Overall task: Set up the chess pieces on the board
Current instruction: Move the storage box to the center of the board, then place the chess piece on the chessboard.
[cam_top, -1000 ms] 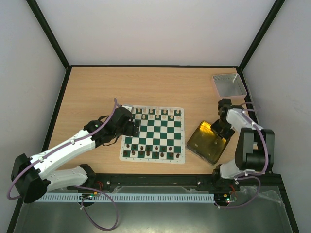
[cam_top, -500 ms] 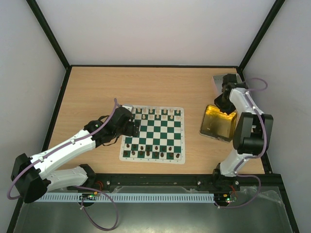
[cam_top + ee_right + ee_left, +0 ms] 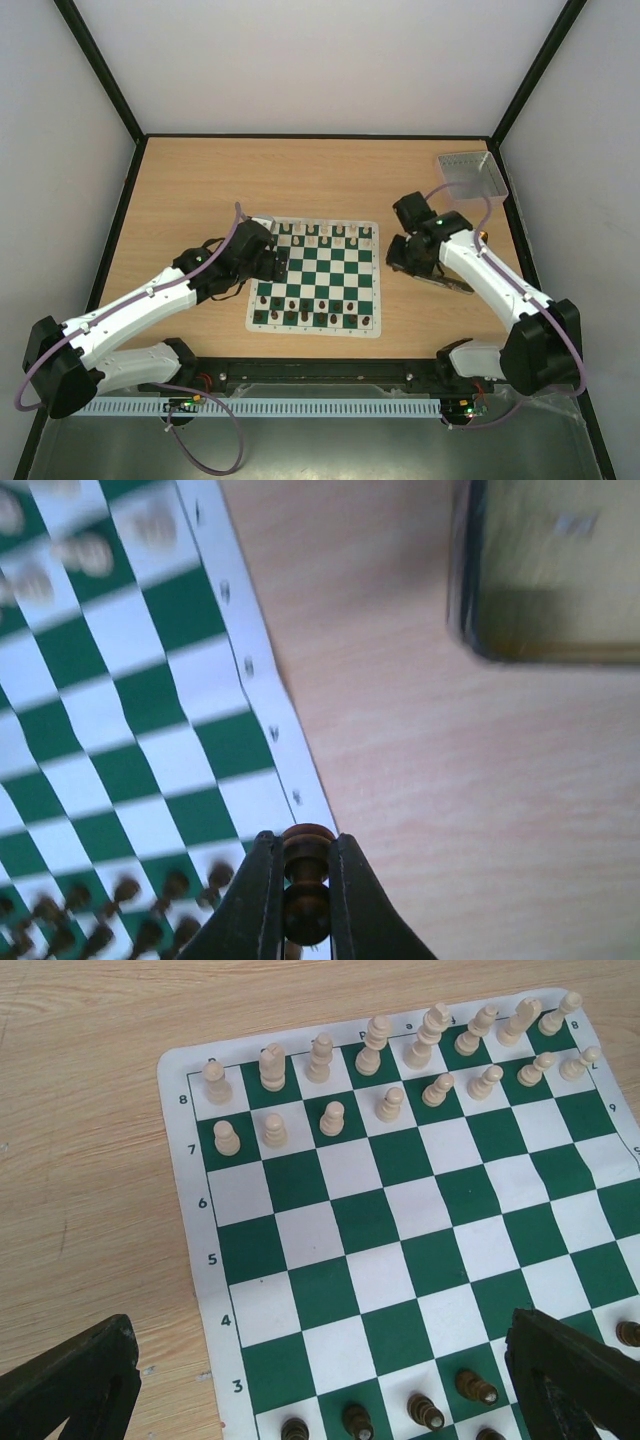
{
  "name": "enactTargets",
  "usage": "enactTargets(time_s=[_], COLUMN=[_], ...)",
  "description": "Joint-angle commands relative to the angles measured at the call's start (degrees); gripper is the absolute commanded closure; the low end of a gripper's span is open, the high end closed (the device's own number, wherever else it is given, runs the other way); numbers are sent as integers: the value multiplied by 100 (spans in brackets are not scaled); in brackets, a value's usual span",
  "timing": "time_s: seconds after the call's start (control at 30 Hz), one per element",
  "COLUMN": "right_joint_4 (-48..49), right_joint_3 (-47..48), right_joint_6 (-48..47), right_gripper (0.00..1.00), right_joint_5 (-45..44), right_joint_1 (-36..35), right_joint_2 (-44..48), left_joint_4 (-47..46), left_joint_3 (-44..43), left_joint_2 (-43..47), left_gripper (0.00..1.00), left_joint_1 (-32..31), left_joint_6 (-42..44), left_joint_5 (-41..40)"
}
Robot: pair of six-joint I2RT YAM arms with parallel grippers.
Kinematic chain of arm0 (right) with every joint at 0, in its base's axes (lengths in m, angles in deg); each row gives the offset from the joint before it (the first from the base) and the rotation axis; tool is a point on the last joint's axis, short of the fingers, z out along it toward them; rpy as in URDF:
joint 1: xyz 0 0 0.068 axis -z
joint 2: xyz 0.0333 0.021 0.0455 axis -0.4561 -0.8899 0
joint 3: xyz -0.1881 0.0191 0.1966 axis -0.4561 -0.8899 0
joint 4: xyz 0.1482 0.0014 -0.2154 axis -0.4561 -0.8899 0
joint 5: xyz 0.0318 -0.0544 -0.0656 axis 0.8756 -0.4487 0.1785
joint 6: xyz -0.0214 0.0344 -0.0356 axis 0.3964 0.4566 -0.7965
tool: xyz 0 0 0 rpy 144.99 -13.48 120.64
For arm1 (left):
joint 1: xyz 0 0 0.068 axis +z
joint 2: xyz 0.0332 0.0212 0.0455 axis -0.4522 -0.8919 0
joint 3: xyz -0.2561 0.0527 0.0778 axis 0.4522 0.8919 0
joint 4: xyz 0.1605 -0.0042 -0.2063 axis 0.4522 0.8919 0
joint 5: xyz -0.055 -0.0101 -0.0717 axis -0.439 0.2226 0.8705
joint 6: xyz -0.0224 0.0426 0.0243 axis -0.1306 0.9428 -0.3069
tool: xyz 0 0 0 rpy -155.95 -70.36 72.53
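right gripper [image 3: 303, 842] clamped on a dark brown piece [image 3: 307, 895] above the board [image 3: 120, 680] edge. left gripper [image 3: 320, 1380] spread wide, empty, over the board. risk: crowded dark pieces [image 3: 120, 890] leave little room, so descending fingers could topple neighbours.

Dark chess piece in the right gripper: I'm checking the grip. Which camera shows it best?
Right wrist view: the dark piece is close up, pinched by the right gripper. The top view shows only the arm above it, the piece hidden; the left wrist view misses it.
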Motion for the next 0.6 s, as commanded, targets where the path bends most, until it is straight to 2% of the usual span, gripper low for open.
enactTargets(time_s=[0.0,0.2,0.57], right_joint_4=[-468,-215,308], right_joint_3=[-431,-970,-960], right_joint_6=[-47,-177,-91], right_gripper=[98,98,98], right_joint_5=[460,967,979], right_joint_1=[-500,-759,-1220], right_joint_2=[177,134,-566], left_joint_4=[-52,-44,-32], left_joint_3=[69,75,76], left_joint_2=[-57,-94,-100], left_gripper=[1,1,1], left_joint_1=[13,12,-13], left_joint_6=[58,64,49], left_joint_5=[55,65,11])
